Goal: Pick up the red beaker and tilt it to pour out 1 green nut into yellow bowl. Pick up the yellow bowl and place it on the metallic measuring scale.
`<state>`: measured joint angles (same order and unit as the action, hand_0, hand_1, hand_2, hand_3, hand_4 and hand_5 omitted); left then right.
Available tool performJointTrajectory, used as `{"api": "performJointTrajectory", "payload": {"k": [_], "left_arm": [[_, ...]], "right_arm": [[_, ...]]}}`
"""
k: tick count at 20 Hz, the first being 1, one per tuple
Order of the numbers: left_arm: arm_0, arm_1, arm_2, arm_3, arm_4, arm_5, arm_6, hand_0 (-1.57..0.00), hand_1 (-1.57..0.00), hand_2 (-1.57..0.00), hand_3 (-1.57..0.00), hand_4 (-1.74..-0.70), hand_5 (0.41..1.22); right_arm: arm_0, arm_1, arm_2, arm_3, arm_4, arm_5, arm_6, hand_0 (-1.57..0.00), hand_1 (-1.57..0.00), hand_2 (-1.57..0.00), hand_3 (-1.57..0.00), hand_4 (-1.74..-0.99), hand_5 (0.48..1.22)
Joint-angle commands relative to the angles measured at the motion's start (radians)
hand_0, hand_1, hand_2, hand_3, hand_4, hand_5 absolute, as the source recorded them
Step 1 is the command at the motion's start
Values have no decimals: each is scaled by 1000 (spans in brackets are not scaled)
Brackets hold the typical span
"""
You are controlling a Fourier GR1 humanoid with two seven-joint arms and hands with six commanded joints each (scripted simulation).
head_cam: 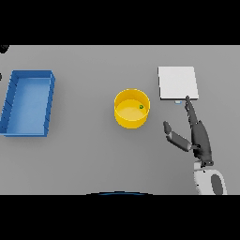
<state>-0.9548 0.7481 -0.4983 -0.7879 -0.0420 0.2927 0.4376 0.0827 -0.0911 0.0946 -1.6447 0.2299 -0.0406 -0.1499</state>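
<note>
- A yellow bowl (132,108) stands upright near the middle of the grey table (89,154), untouched by any hand.
- A single green nut (141,107) lies inside the bowl, close to its inner wall at about three o'clock from the bowl's centre.
- The metallic measuring scale (177,83), a pale square plate, sits on the table at roughly two o'clock from the bowl, apart from it, with a strip of bare table between the two.
- The robot's right hand (198,135) hovers at about four o'clock from the bowl, well clear of its rim, the arm entering from the lower right.
- Its fingers (191,111) are stretched out straight and held together, pointing toward twelve o'clock; their tips reach the near edge of the scale at its lower right corner, though whether they touch it cannot be told.
- The thumb (174,137) is spread wide from the fingers, angled toward ten o'clock; the hand holds nothing.
- A blue tray (14,89) with raised walls lies at nine o'clock from the bowl, well apart from it, near the table's left edge.
- A small dark shape (3,48) shows at the table's far left corner, at about ten o'clock; what it is cannot be told.
</note>
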Motion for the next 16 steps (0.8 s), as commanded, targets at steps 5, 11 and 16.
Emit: {"api": "performJointTrajectory", "payload": {"k": [5,11,16], "left_arm": [[237,60,-30,-256,69,138,111,-1571,-1571,-1571,-1449,-1741,1221],[342,66,-74,-336,111,228,166,-1571,-1571,-1571,-1531,-1741,1166],[348,98,-142,-344,142,199,172,-1571,-1571,-1571,-1503,-1530,865]], "right_arm": [[-6,8,11,6,5,3,12,1,1,1,1,-1217,664],[-18,0,5,6,4,2,14,1,1,1,1,-1214,666],[14,-5,8,-5,8,4,-13,1,1,1,1,-1197,664]]}}
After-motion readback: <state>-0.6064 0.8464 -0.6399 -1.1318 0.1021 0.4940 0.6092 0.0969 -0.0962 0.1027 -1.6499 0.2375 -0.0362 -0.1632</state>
